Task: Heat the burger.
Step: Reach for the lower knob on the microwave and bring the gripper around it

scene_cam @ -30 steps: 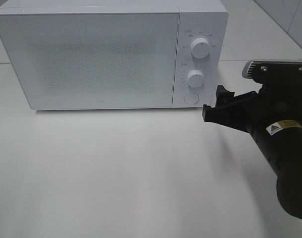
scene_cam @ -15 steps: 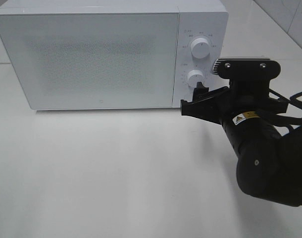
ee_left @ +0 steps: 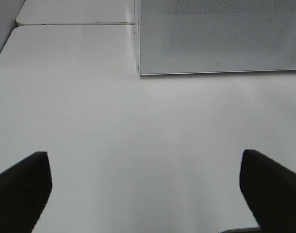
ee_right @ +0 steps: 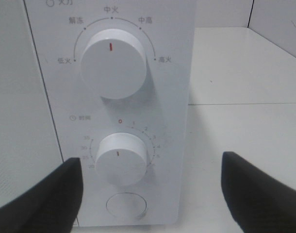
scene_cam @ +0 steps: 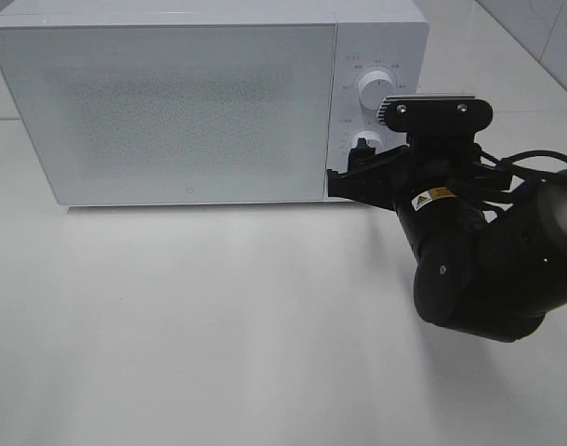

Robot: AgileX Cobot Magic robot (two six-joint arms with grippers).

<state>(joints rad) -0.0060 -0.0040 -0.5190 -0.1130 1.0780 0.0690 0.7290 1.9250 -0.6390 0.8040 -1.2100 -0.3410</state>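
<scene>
From the high camera, the right gripper and its black arm covered most of the microwave's lower dial and part of the panel beneath it, the print around the upper dial was too small to read, and the speckled door hid whatever was inside. The right wrist camera cut off both fingers at the frame edge, along with the label above the upper dial. The left wrist camera showed only the tips of the left gripper and one lower corner of the microwave.
</scene>
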